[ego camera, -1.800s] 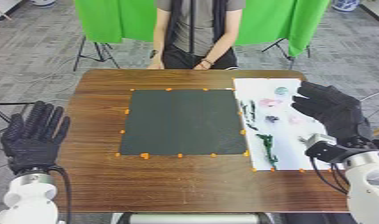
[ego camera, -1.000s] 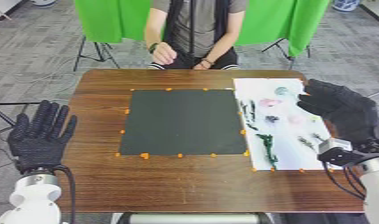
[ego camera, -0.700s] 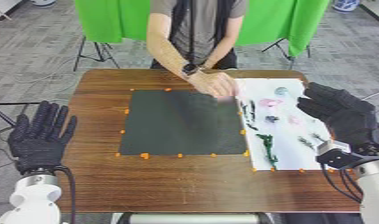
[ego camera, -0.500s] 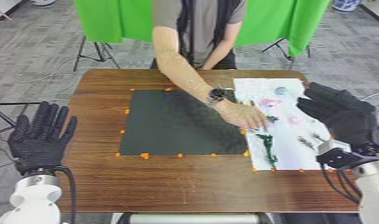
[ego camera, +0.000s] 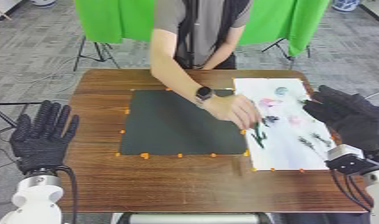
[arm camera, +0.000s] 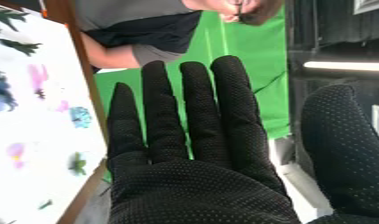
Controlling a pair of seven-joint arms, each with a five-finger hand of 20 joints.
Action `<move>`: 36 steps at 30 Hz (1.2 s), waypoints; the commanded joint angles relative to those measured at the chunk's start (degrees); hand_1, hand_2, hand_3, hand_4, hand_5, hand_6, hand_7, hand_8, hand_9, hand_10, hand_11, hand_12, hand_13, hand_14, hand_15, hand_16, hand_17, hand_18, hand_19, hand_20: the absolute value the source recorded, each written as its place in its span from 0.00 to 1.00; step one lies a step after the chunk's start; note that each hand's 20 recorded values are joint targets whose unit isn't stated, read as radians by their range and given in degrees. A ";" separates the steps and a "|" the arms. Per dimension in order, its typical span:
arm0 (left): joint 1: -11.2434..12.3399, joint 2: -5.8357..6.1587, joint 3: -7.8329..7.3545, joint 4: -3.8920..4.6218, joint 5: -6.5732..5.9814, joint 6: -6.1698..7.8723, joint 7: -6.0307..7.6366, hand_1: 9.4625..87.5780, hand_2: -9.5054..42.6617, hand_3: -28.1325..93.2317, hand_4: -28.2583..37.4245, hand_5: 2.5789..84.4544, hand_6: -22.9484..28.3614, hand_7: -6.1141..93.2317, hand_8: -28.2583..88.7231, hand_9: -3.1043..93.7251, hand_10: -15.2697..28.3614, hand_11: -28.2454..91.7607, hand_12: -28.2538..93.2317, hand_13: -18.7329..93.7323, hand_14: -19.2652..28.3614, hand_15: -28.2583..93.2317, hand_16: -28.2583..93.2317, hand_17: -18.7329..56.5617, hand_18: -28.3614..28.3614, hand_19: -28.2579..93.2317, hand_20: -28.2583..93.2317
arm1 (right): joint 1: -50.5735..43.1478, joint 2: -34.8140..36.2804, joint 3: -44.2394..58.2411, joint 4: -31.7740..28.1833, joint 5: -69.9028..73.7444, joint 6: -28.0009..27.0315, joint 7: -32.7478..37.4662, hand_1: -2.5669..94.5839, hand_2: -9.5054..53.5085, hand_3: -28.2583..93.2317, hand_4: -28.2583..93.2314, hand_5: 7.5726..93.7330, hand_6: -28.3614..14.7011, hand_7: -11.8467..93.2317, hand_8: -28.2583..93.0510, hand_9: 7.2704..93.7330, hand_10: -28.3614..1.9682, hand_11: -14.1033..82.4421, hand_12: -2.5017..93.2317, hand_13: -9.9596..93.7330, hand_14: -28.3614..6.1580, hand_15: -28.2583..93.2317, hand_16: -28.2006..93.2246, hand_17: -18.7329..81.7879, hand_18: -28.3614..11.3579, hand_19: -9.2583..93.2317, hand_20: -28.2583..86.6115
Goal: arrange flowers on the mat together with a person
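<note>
In the head view, arranging looks barely begun, with placing on the dark mat (ego camera: 177, 122) left to do; a person's hand (ego camera: 232, 108) pinches a green stem (ego camera: 258, 136) at the white sheet (ego camera: 276, 161) of flowers (ego camera: 272, 120); the robot's left hand (ego camera: 41, 142) and right hand (ego camera: 352, 119) flank the brown worktop (ego camera: 168, 187), both open. In the right wrist view, the right hand's fingers stand straight; green cloth (arm camera: 256, 50) hangs behind.

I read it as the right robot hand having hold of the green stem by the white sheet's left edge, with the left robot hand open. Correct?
Not quite: the head view shows the person's hand holding the green stem by the white sheet's left edge. The left robot hand is open.
</note>
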State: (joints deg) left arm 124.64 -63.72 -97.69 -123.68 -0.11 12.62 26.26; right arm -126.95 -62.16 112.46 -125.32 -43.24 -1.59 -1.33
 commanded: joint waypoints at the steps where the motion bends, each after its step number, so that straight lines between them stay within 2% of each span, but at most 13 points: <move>1: 0.27 -0.73 0.43 1.14 0.96 -3.02 -0.93 0.23 0.47 0.83 0.00 0.57 0.60 0.20 0.15 0.48 0.66 0.39 0.29 0.46 0.71 0.46 0.17 0.17 0.77 0.55 0.31 | 3.19 2.28 -7.99 0.02 1.45 5.89 0.79 0.18 0.36 0.90 0.03 0.53 0.60 0.25 0.13 0.50 0.56 0.21 0.13 0.50 0.44 0.35 0.32 0.34 0.36 0.31 0.35; 5: 0.41 -0.67 0.20 0.93 1.30 -2.80 -1.05 0.22 0.47 0.84 0.00 0.57 0.60 0.19 0.15 0.48 0.66 0.38 0.29 0.46 0.71 0.45 0.18 0.17 0.77 0.54 0.31 | 4.45 2.81 -9.20 0.24 0.96 5.98 1.24 0.18 0.36 0.90 0.03 0.53 0.60 0.25 0.13 0.50 0.56 0.21 0.13 0.50 0.43 0.35 0.32 0.34 0.36 0.31 0.35; 9: 0.70 -0.82 0.11 0.79 0.63 -2.30 -0.94 0.23 0.46 0.84 0.00 0.57 0.60 0.20 0.15 0.48 0.66 0.38 0.29 0.46 0.71 0.45 0.18 0.17 0.77 0.54 0.31 | 4.86 2.66 -9.57 0.39 0.69 6.15 1.73 0.18 0.36 0.90 0.03 0.53 0.60 0.25 0.13 0.50 0.56 0.21 0.13 0.50 0.43 0.35 0.32 0.34 0.36 0.32 0.35; 11: 0.84 -0.79 0.24 1.04 1.40 -2.44 -1.10 0.23 0.46 0.84 0.00 0.57 0.60 0.20 0.15 0.48 0.66 0.38 0.29 0.46 0.71 0.45 0.18 0.17 0.77 0.54 0.31 | 4.75 2.75 -9.54 0.18 0.73 6.51 2.16 0.18 0.36 0.90 0.03 0.53 0.60 0.25 0.13 0.50 0.56 0.21 0.13 0.50 0.43 0.35 0.32 0.34 0.36 0.32 0.35; 12: 0.88 -0.83 0.33 1.02 1.86 -2.06 -1.28 0.23 0.46 0.84 0.00 0.57 0.60 0.20 0.15 0.48 0.66 0.38 0.29 0.46 0.71 0.45 0.18 0.17 0.77 0.54 0.31 | 4.70 2.80 -9.42 0.20 0.66 6.45 2.33 0.18 0.36 0.90 0.03 0.53 0.60 0.25 0.13 0.50 0.56 0.21 0.13 0.50 0.43 0.35 0.33 0.34 0.35 0.32 0.35; 14: 0.71 -0.89 0.37 1.15 1.92 -2.49 -1.51 0.23 0.46 0.84 0.00 0.57 0.60 0.20 0.15 0.48 0.66 0.38 0.29 0.46 0.71 0.45 0.18 0.17 0.77 0.54 0.31 | 4.37 3.01 -9.28 0.09 0.61 6.70 1.98 0.18 0.37 0.90 0.03 0.53 0.61 0.25 0.13 0.50 0.56 0.21 0.13 0.50 0.43 0.35 0.33 0.34 0.35 0.32 0.35; 17: 0.39 -0.87 0.48 1.21 2.02 -2.38 -1.47 0.23 0.46 0.84 0.00 0.57 0.60 0.20 0.15 0.48 0.66 0.38 0.29 0.46 0.71 0.45 0.18 0.17 0.77 0.54 0.31 | 4.11 3.03 -9.00 -0.02 0.64 6.78 1.94 0.18 0.37 0.90 0.03 0.53 0.60 0.25 0.13 0.50 0.55 0.21 0.13 0.49 0.43 0.35 0.32 0.34 0.35 0.32 0.35; 20: 0.52 -0.97 0.82 1.21 3.27 -1.49 -2.23 0.24 0.46 0.84 0.00 0.57 0.60 0.20 0.15 0.48 0.66 0.38 0.29 0.46 0.71 0.45 0.18 0.17 0.77 0.54 0.31 | 3.91 3.13 -8.84 -0.13 -0.22 6.74 2.12 0.18 0.37 0.90 0.03 0.53 0.60 0.25 0.13 0.50 0.55 0.21 0.13 0.49 0.43 0.35 0.32 0.34 0.35 0.32 0.35; 22: 0.60 -1.14 0.98 1.29 2.57 -2.15 -2.24 0.24 0.46 0.84 0.00 0.57 0.60 0.20 0.15 0.48 0.66 0.38 0.29 0.46 0.71 0.45 0.18 0.17 0.77 0.54 0.31 | 3.83 3.05 -8.74 -0.16 -1.40 6.56 1.89 0.18 0.37 0.90 0.03 0.53 0.60 0.25 0.13 0.50 0.55 0.21 0.13 0.49 0.43 0.35 0.33 0.34 0.35 0.32 0.35; 31: 0.60 -1.04 0.70 1.25 2.36 -2.14 -1.68 0.24 0.46 0.84 0.00 0.57 0.60 0.20 0.15 0.48 0.66 0.38 0.29 0.46 0.71 0.45 0.18 0.17 0.76 0.54 0.31 | 3.57 3.77 -7.42 -0.46 -4.46 8.23 1.32 0.18 0.35 0.90 0.03 0.52 0.60 0.25 0.13 0.47 0.55 0.20 0.13 0.48 0.42 0.34 0.33 0.33 0.33 0.33 0.35; 33: 0.38 -0.91 0.84 1.27 2.18 -2.06 -1.80 0.24 0.46 0.84 0.00 0.57 0.60 0.20 0.15 0.48 0.66 0.38 0.29 0.46 0.71 0.45 0.18 0.17 0.76 0.54 0.31 | 2.87 4.97 -6.96 -0.91 -10.82 10.66 1.68 0.19 0.33 0.90 0.03 0.49 0.59 0.25 0.13 0.44 0.53 0.20 0.13 0.47 0.41 0.34 0.33 0.33 0.33 0.33 0.35; 36: 0.17 -0.90 0.95 1.25 1.83 -1.72 -1.86 0.24 0.46 0.84 0.00 0.56 0.60 0.20 0.15 0.48 0.66 0.38 0.29 0.46 0.71 0.45 0.18 0.17 0.77 0.54 0.31 | 2.26 6.84 -6.78 -2.21 -25.83 17.02 7.60 0.20 0.29 0.90 0.03 0.39 0.57 0.25 0.14 0.38 0.47 0.19 0.14 0.46 0.40 0.34 0.33 0.33 0.32 0.35 0.35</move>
State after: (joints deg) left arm 124.65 -64.32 -97.11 -122.89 2.29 10.34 24.80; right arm -122.86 -58.98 104.48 -125.35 -46.84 5.75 0.54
